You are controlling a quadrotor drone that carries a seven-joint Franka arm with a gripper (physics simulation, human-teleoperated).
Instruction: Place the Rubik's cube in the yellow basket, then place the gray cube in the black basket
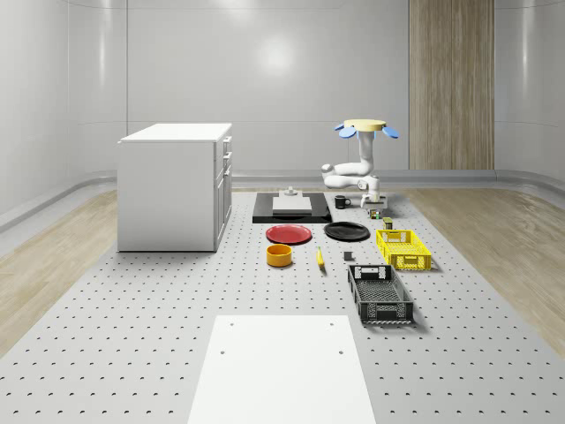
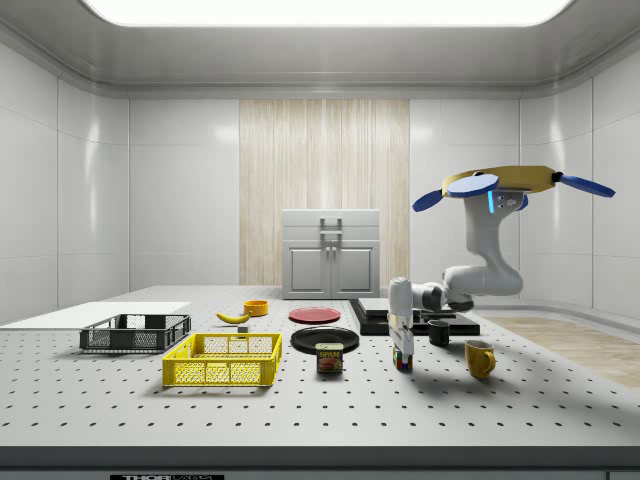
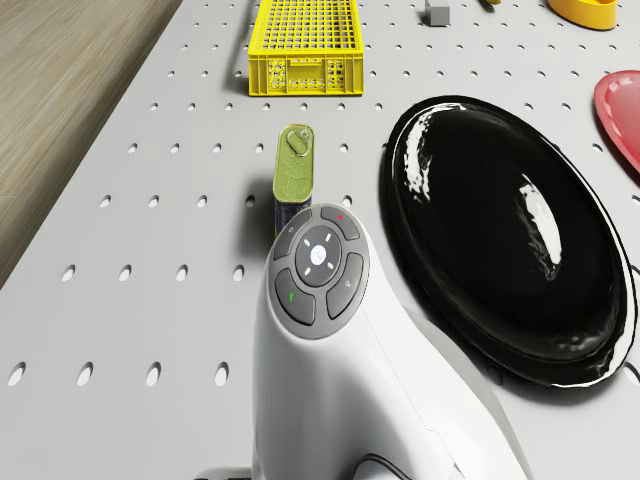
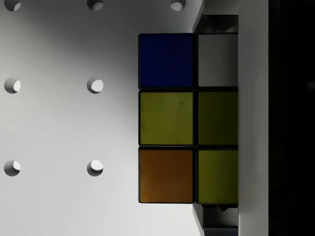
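Note:
The Rubik's cube is low on the table, and I cannot tell whether it still touches it. It lies between my two fingers, which press its opposite sides. My gripper points straight down, shut on the cube. The drone hovers above the table's far end, behind the black plate. The yellow basket lies nearer the camera than the cube, and the black basket lies nearer still. The small gray cube sits left of the yellow basket.
A tin can stands right next to the arm's wrist, beside a black plate. A yellow mug and a black mug are nearby. A red plate, orange bowl, banana and white cabinet stand further left.

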